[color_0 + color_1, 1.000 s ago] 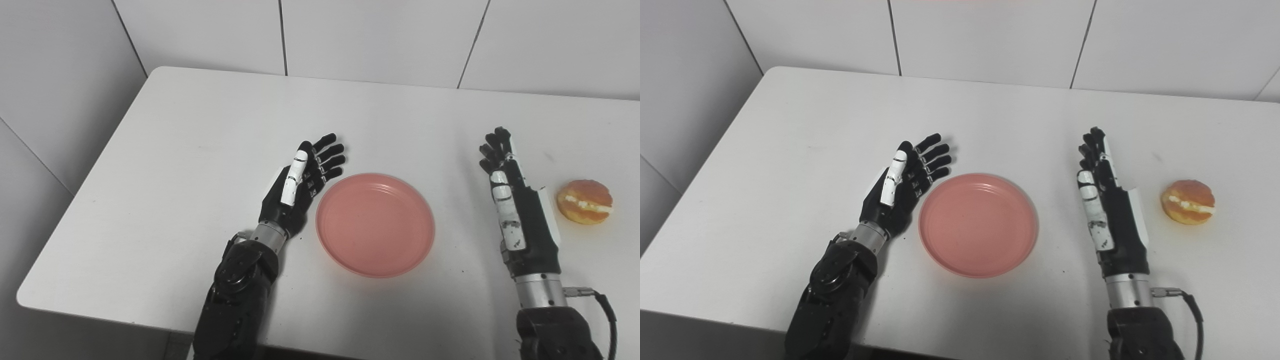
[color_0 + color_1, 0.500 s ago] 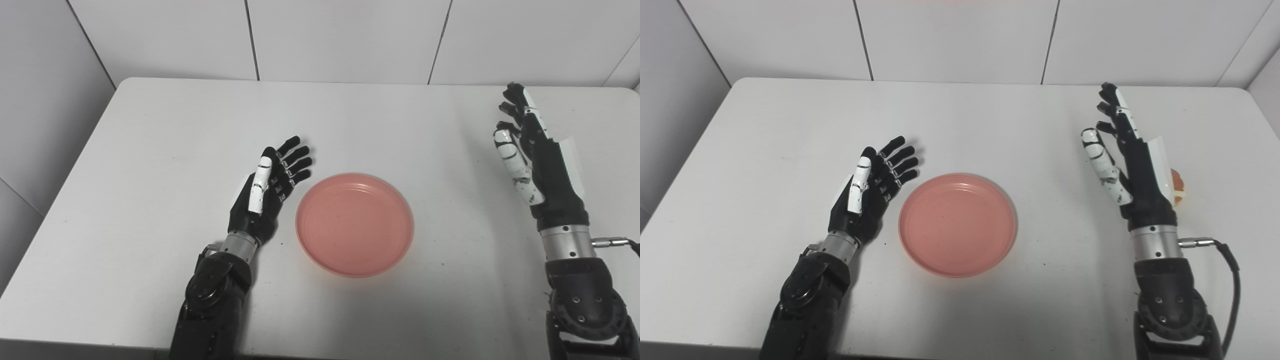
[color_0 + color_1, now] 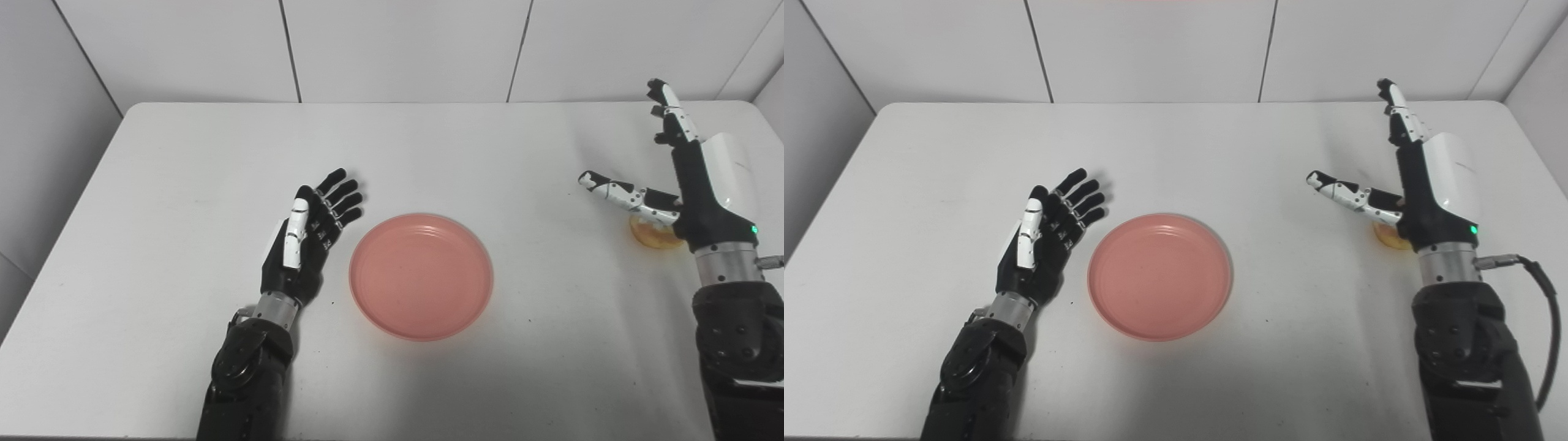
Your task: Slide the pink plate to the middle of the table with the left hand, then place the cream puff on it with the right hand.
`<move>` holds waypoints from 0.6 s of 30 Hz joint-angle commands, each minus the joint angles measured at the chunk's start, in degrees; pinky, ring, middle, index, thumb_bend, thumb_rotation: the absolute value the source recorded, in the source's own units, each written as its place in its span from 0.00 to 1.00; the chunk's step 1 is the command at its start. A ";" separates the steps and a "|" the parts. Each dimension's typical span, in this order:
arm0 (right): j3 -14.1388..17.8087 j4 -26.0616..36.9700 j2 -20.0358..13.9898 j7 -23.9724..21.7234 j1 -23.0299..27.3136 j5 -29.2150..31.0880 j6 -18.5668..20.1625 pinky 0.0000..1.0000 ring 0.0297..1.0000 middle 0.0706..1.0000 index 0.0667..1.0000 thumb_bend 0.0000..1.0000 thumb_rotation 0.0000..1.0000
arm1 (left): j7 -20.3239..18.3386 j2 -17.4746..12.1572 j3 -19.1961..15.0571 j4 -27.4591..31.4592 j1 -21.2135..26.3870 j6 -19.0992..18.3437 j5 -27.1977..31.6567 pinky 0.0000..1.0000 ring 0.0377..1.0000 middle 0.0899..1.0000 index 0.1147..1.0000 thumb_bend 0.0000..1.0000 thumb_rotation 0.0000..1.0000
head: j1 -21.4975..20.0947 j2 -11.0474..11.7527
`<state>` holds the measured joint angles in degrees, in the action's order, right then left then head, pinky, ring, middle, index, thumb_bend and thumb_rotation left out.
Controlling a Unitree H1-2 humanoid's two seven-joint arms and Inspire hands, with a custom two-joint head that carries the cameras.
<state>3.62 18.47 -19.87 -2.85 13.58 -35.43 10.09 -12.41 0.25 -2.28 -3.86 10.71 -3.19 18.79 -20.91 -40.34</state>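
Nearest to me, the plate (image 3: 421, 275) sits flat on the table (image 3: 184, 153), about midway across it and toward the near edge, with nothing on it. Just to its left I see my left hand (image 3: 306, 240), lying palm-up beside the rim with a narrow strip of table between them; its fingers (image 3: 340, 195) are spread and angled up toward the far right, and it grips nothing. Farther back on the right side, my right hand (image 3: 1421, 184) is raised edge-on, its fingers pointing at the far wall and its thumb (image 3: 1344, 193) splayed out to the left, so it is spread wide and empty. The puff (image 3: 654, 234) lies on the table directly under that hand, well apart from the plate; I see only a small orange slice of it peeking out below the thumb base, and I cannot tell whether the hand touches it.
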 commanded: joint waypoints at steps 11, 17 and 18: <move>0.86 2.98 -3.87 -3.79 0.92 -7.89 7.17 0.76 0.94 0.99 0.98 0.85 0.58 | -4.37 -2.10 -1.87 -5.67 0.80 3.40 3.33 0.86 0.85 0.84 0.82 0.46 1.00 | -7.99 1.37; 0.80 2.46 -6.13 -7.68 1.48 -11.56 10.54 0.78 0.95 1.00 0.99 0.88 0.59 | -6.13 -2.81 -2.31 -8.12 1.19 4.53 4.17 0.87 0.85 0.84 0.81 0.47 1.00 | -10.93 1.71; 0.81 2.11 -6.51 -7.92 1.53 -11.66 10.63 0.78 0.95 0.99 0.99 0.89 0.58 | -6.29 -2.92 -2.41 -8.31 1.23 4.54 4.30 0.86 0.85 0.84 0.81 0.47 1.00 | -11.41 1.75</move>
<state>3.79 19.34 -24.57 -10.78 13.32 -46.07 19.90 -16.91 -1.82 -4.27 -9.16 13.52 -0.67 22.40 -32.34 -38.67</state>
